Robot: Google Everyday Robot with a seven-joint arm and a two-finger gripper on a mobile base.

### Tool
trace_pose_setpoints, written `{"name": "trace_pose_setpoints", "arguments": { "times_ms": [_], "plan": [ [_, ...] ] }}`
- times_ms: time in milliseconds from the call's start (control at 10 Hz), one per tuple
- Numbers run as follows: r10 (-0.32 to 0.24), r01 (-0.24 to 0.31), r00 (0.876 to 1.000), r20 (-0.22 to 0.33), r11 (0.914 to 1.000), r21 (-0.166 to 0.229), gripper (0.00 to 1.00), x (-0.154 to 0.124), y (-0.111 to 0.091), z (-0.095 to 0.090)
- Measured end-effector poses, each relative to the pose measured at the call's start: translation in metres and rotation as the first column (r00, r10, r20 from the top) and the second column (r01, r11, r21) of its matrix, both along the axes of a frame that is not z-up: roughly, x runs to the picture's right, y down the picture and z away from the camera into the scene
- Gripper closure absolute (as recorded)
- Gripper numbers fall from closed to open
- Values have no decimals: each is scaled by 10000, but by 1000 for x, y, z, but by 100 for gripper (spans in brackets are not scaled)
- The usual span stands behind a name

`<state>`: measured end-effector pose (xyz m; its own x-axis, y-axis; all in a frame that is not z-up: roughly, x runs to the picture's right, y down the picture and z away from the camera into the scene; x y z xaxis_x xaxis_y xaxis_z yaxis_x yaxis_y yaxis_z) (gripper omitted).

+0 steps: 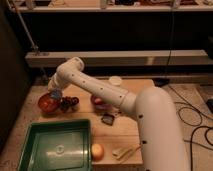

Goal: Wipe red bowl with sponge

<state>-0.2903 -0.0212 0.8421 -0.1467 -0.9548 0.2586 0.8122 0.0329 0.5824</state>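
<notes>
Hovering end effector [54, 93] over red bowl [47, 103] at worktop [135, 87] left edge, gripping what looks like sponge [56, 93]. Next: lower, rub inside.

Red bowl [48, 103]: small, round, orange-red, glossy inside, upright, at table's 9 o'clock edge. Sponge [55, 94]: pale blue-grey block at bowl's 1 o'clock rim, under gripper [54, 90].
</notes>
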Motion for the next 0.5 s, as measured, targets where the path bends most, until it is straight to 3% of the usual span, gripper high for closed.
{"name": "trace_pose_setpoints", "arguments": {
  "times_ms": [300, 500],
  "plan": [
    [-97, 98, 9999, -55, 9999, 24, 100, 2, 2, -1],
    [-605, 598, 9979, 218, 9978, 302, 100, -23, 17, -4]
  ]
}}
